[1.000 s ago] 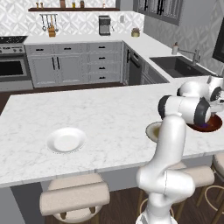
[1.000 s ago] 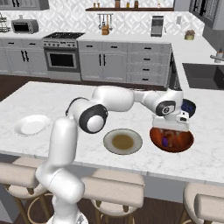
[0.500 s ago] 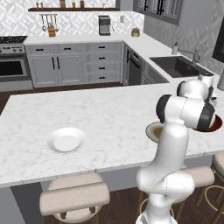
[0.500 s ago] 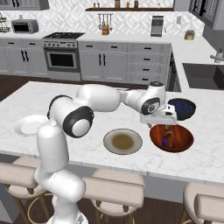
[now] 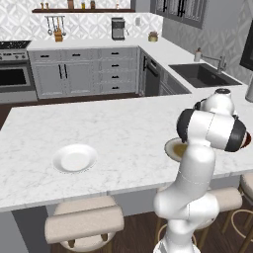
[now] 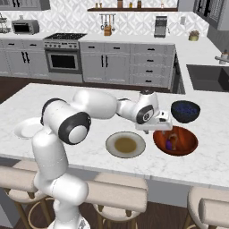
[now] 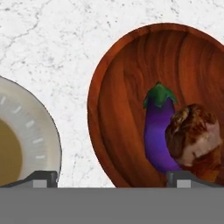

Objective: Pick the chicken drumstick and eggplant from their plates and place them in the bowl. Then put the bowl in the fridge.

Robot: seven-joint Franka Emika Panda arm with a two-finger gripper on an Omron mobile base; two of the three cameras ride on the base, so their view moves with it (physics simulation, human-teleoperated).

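The reddish-brown bowl (image 7: 127, 100) stands on the marble counter and holds the purple eggplant (image 7: 158, 129) and, against its right side, the chicken drumstick (image 7: 192, 135). My gripper (image 7: 113, 180) is open just above the bowl's left rim, its fingertips (image 7: 42, 177) wide apart with nothing held. From the right base view, the gripper (image 6: 160, 127) hovers at the left edge of the bowl (image 6: 185, 142), with the eggplant (image 6: 169, 143) inside. The tan plate (image 6: 125, 145) lies bare to the bowl's left, and the white plate (image 6: 27, 127) sits far left. The fridge is out of view.
A dark navy bowl (image 6: 185, 111) stands just behind the reddish-brown bowl. The sink (image 5: 202, 74) is set in the back counter on the right. Stools line the island's near edge. My own arm hides most of the tan plate (image 5: 173, 147) in the left base view.
The hand has slid left from over the bowl's middle to its left rim. The arm's elbow has swung round toward the near side.
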